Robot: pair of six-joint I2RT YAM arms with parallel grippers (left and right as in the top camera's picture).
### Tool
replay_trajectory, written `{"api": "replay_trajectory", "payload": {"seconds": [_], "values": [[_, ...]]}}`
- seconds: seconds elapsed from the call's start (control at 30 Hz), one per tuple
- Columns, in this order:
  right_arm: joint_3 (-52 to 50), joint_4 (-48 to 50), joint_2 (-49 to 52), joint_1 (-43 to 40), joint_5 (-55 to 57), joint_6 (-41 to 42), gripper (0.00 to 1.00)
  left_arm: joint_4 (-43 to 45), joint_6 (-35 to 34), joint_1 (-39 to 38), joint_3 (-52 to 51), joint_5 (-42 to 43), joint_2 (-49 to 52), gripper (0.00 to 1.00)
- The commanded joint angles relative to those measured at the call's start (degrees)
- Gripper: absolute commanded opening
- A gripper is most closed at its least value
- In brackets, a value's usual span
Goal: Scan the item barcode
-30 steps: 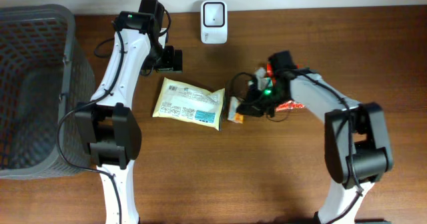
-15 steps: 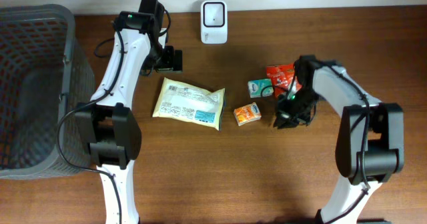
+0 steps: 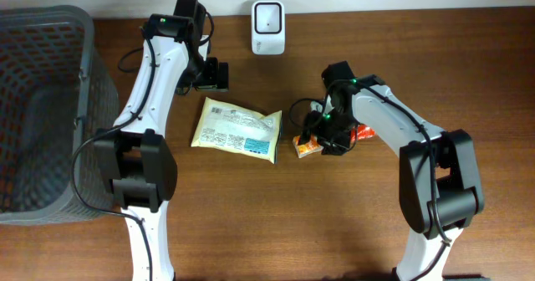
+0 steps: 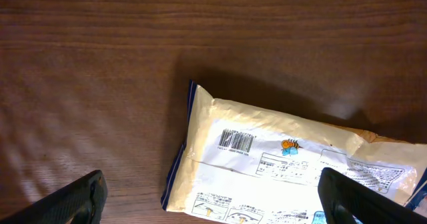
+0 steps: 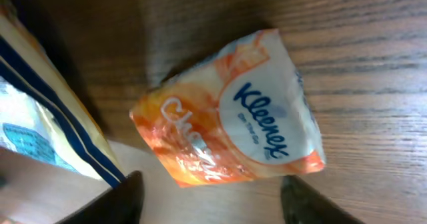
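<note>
**Overhead view.** My left pincer (image 3: 213, 74) hangs over the table (image 3: 251, 222), just behind the top edge of the yellow packet (image 3: 236, 130). The packet lies flat near the middle of the table. My right pincer (image 3: 320, 137) stands over the orange tissue pack (image 3: 306, 145), which lies on the wood just right of the packet. A red pack (image 3: 365, 132) shows beside my right arm, on the side away from the tissue pack. The scanner (image 3: 267, 28) stands at the back edge, well apart from both packet and tissue pack. A basket (image 3: 42, 114) fills the left end.

**Left wrist view.** My left pincer (image 4: 213, 201) is released and grasps nothing. Its fingers (image 4: 73, 201) are spread wide, one at each lower corner. The packet (image 4: 287, 164) lies flat below them, with its barcode (image 4: 235, 141) facing up near the packet's upper left corner in this view.

**Right wrist view.** My right pincer (image 5: 213, 201) is likewise released, its fingers (image 5: 127, 197) standing apart. The tissue pack (image 5: 233, 117) lies on the wood ahead of the gap, printed face up, and neither finger touches it. The packet's blue-striped edge (image 5: 40, 111) shows at the left, just beside the pack.
</note>
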Motion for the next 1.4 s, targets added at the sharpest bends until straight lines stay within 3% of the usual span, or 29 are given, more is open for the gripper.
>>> {"api": "replay_trajectory", "payload": {"seconds": [0.0, 0.17, 0.3, 0.4, 0.47, 0.53, 0.57, 0.67, 0.77, 0.93, 1.0, 1.07, 1.17, 1.2, 1.27, 1.37], "values": [[-0.5, -0.4, -0.3, 0.1, 3.6, 5.1, 0.54, 0.1, -0.5, 0.2, -0.4, -0.8, 0.2, 0.99], [-1.1, 0.0, -0.3, 0.3, 5.3, 9.1, 0.44, 0.1, -0.5, 0.2, -0.4, -0.8, 0.2, 0.99], [-5.2, 5.8, -0.3, 2.4, 6.1, 11.1, 0.43, 0.1, -0.5, 0.2, -0.4, -0.8, 0.2, 0.99], [-5.4, 8.0, -0.3, 2.6, 6.4, 11.1, 0.24, 0.1, -0.5, 0.2, -0.4, -0.8, 0.2, 0.99], [-5.4, 9.8, -0.3, 2.6, 7.1, 11.1, 0.18, 0.1, -0.5, 0.2, -0.4, -0.8, 0.2, 0.99], [-5.4, 11.8, -0.3, 2.6, 7.4, 11.0, 0.04, 0.1, -0.5, 0.2, -0.4, -0.8, 0.2, 0.99], [-5.4, 12.5, -0.3, 2.6, 7.3, 10.4, 0.04, 0.1, -0.5, 0.2, -0.4, -0.8, 0.2, 0.99], [-4.2, 13.9, -0.5, 2.6, 4.0, 0.8, 0.04, 0.1, -0.5, 0.2, -0.4, -0.8, 0.2, 0.99], [1.0, 13.4, -1.3, 2.6, -7.6, -15.8, 0.04, 0.1, -0.5, 0.2, -0.4, -0.8, 0.2, 0.99], [6.0, 13.6, -1.5, 1.7, -15.5, -23.1, 0.04, 0.1, -0.5, 0.2, -0.4, -0.8, 0.2, 0.99], [6.1, 14.7, -1.5, 1.0, -24.2, -35.8, 0.04, 0.1, -0.5, 0.2, -0.4, -0.8, 0.2, 0.99], [6.1, 14.9, -1.5, 0.6, -24.3, -37.5, 0.04, 0.1, -0.5, 0.2, -0.4, -0.8, 0.2, 0.99], [6.1, 15.5, -1.5, -0.2, -34.4, -51.3, 0.04, 0.1, -0.5, 0.2, -0.4, -0.8, 0.2, 0.99], [6.1, 16.3, -1.5, -0.4, -34.5, -52.2, 0.04, 0.1, -0.5, 0.2, -0.4, -0.8, 0.2, 0.99], [6.1, 20.8, -1.5, -1.2, -32.8, -48.7, 0.04, 0.1, -0.5, 0.2, -0.4, -0.8, 0.2, 0.99], [7.3, 29.8, -1.5, -1.4, -4.7, -27.4, 0.04, 0.1, -0.5, 0.2, -0.4, -0.8, 0.2, 0.99]]}}
